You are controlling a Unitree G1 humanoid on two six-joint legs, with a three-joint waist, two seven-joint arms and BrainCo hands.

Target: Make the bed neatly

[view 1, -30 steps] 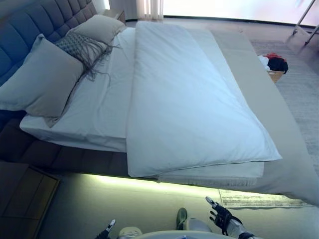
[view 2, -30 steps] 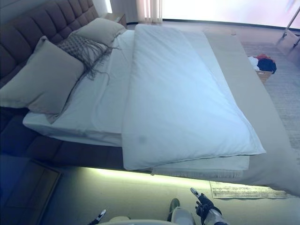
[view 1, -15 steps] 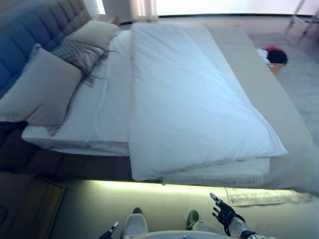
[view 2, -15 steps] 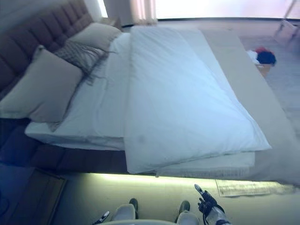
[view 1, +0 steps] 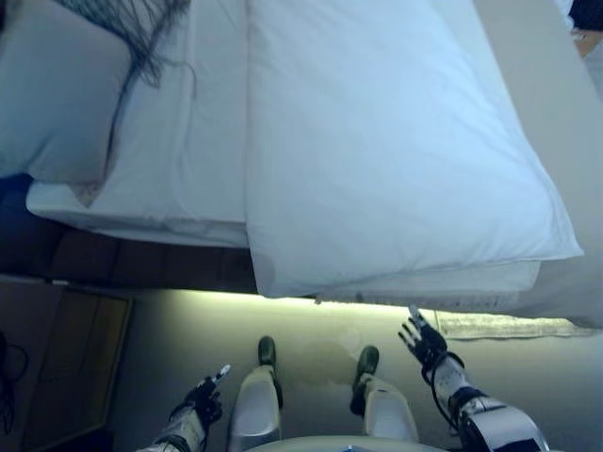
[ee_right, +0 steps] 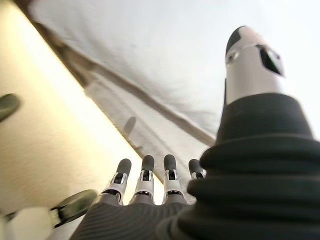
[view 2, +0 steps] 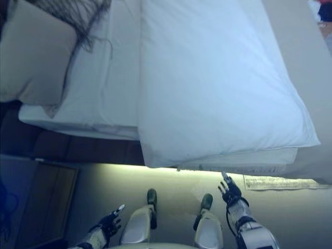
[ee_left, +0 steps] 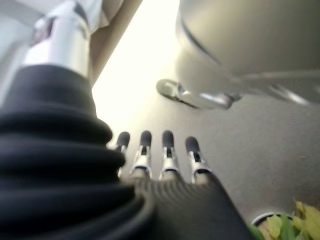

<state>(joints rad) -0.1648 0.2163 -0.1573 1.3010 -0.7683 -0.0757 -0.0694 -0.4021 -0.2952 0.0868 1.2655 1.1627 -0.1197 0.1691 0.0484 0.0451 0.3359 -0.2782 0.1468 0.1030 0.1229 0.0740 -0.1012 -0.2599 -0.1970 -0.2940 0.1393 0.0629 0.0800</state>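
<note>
- We see the white duvet (view 1: 396, 141) lying folded over on the bed (view 1: 537, 113), covering its middle and foot side, its near edge hanging just over the mattress side in front of us
- We judge it soft, puffy and light but bulky; it should drape and slide easily over the sheet (view 1: 212, 122)
- We would take it at the near corner (view 1: 268, 282) and along the near hem, pinching the cloth
- A smooth grey pillow (view 1: 57, 94) sits at the head end, with a fringed throw (view 1: 141, 24) just beyond it
- Our left hand (view 1: 203, 400) and right hand (view 1: 424, 344) hang low by the floor, the right one close to the bed side, fingers straight and holding nothing
</note>
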